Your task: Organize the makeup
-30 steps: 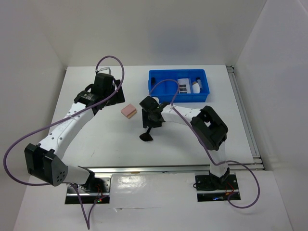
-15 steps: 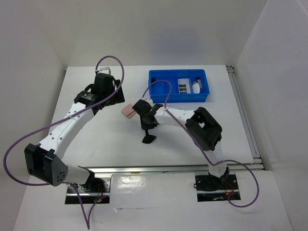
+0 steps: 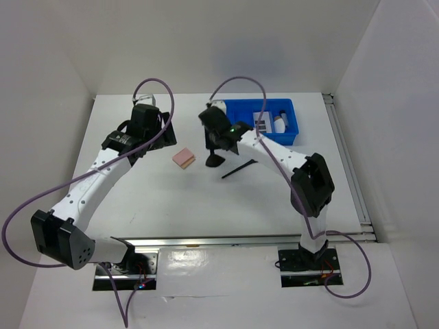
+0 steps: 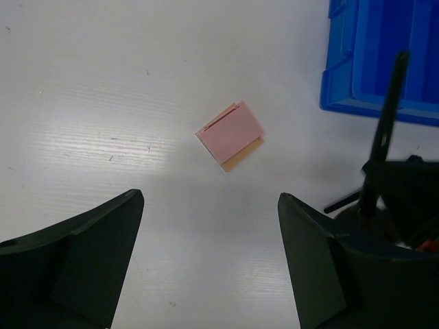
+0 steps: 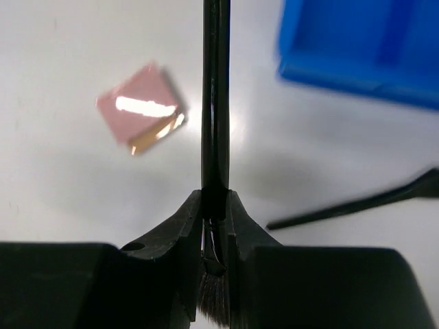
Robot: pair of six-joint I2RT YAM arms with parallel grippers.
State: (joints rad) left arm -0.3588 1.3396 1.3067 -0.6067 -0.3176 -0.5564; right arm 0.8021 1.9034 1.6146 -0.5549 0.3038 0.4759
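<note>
Right end effector point(image 5: 215, 233), clamped on a black brush point(image 5: 215, 103), has swung from frame center up toward the blue bin point(image 3: 295, 122); drop-off likely next. Left end effector point(image 4: 209, 205) wide open, empty.

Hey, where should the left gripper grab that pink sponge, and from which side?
Take the pink sponge across two opposite straight edges, coming straight down from above. It lies flat on the table, turned diagonally to the open left gripper, so the wrist probably needs rotating to square the fingers with its sides.
</note>
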